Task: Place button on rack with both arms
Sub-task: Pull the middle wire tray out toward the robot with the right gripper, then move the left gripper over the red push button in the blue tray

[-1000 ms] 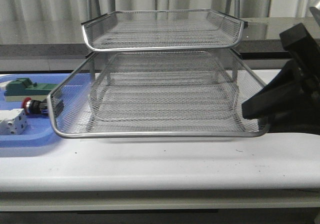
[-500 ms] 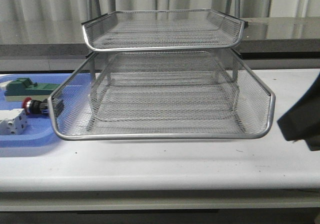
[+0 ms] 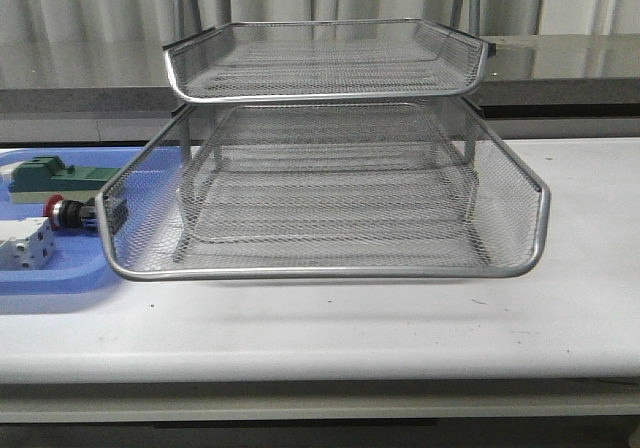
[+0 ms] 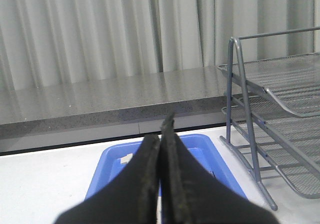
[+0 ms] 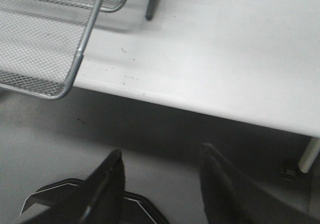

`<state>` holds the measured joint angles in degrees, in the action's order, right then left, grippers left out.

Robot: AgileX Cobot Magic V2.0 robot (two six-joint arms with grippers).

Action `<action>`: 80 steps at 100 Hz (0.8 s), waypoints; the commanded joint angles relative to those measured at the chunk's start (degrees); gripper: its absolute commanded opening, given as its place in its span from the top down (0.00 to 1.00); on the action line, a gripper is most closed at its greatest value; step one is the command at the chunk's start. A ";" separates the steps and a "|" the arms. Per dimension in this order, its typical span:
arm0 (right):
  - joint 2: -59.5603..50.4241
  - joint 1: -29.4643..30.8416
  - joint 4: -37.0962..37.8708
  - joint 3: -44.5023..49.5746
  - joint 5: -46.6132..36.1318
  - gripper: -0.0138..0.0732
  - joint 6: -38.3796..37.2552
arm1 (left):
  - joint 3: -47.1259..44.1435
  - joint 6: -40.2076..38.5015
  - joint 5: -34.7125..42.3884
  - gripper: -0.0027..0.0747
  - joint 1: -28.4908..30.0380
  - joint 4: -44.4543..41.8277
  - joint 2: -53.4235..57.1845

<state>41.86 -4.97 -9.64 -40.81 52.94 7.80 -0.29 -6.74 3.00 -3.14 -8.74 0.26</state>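
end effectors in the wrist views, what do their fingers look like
Both end effectors are black. The left end effector has long fingers tapering to narrow tips, with matte, slightly rough inner faces. The right end effector has thicker, curved fingers with a faint sheen. No cables or markings show.

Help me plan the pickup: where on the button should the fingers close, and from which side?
Grip the black barrel of the button, between the red cap and the rear block. It lies on its side in the blue tray, cap pointing left, close to the rack, so coming from above, fingers closing across the barrel, looks safest.
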 commanded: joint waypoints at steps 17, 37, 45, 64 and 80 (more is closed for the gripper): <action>-8.33 -0.05 7.47 -2.15 3.19 0.43 -7.20 | -1.86 -0.50 4.19 0.99 0.02 0.15 1.78; -12.93 -0.05 8.83 -2.15 3.84 0.43 -8.23 | -1.86 -0.50 4.19 0.99 0.02 0.15 1.78; -13.59 -0.05 8.83 -2.15 3.84 0.44 -8.27 | -1.86 -0.50 4.19 0.99 0.02 0.15 1.78; -13.82 -0.05 8.83 -2.15 3.98 0.71 -8.27 | -1.86 -0.50 4.19 0.99 0.02 0.15 1.78; -13.82 -0.05 8.83 -2.15 4.03 0.92 -8.27 | -1.86 -0.50 4.19 0.99 0.02 0.15 1.78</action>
<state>27.73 -4.97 -1.49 -41.05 59.83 -0.41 -0.29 -6.74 3.00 -3.14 -8.74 0.26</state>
